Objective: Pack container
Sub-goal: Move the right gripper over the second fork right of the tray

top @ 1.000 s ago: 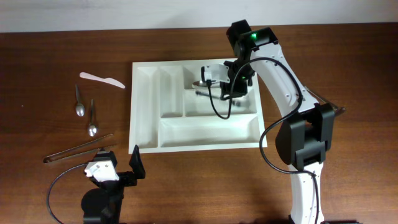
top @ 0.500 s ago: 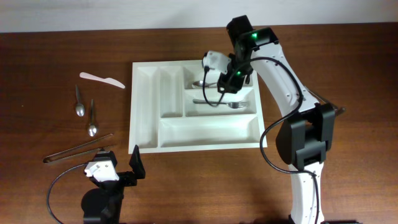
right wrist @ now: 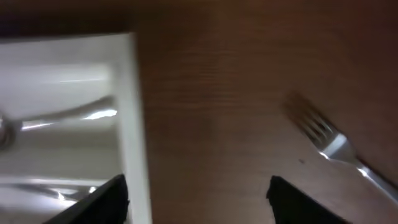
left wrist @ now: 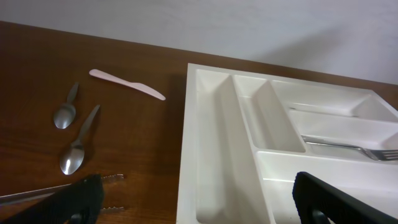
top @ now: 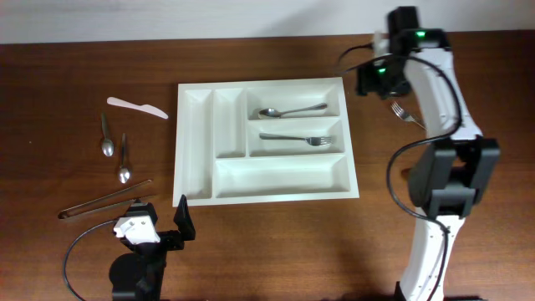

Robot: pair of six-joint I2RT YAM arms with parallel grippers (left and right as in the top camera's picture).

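The white container (top: 276,176) lies mid-table, with a spoon (top: 288,111) in its top long slot and a fork (top: 294,139) in the middle one. The bottom long slot and both narrow slots are bare. My right gripper (top: 374,79) is open and empty, above the table just past the container's top right corner. In the right wrist view its jaws (right wrist: 199,202) are over bare wood between the container's rim (right wrist: 127,124) and a loose fork (right wrist: 339,149). My left gripper (top: 163,219) is open and empty near the front edge, its jaws (left wrist: 199,205) facing the container's left end (left wrist: 189,143).
The loose fork (top: 406,114) lies on the table right of the container. Left of it lie a pink plastic knife (top: 136,107), two spoons (top: 105,138) (top: 124,163) and metal tongs (top: 104,201). They also show in the left wrist view: knife (left wrist: 127,84), spoons (left wrist: 65,112) (left wrist: 78,149).
My right gripper left a fork in the container's middle long slot and moved right and back off the container. The left arm has not moved.
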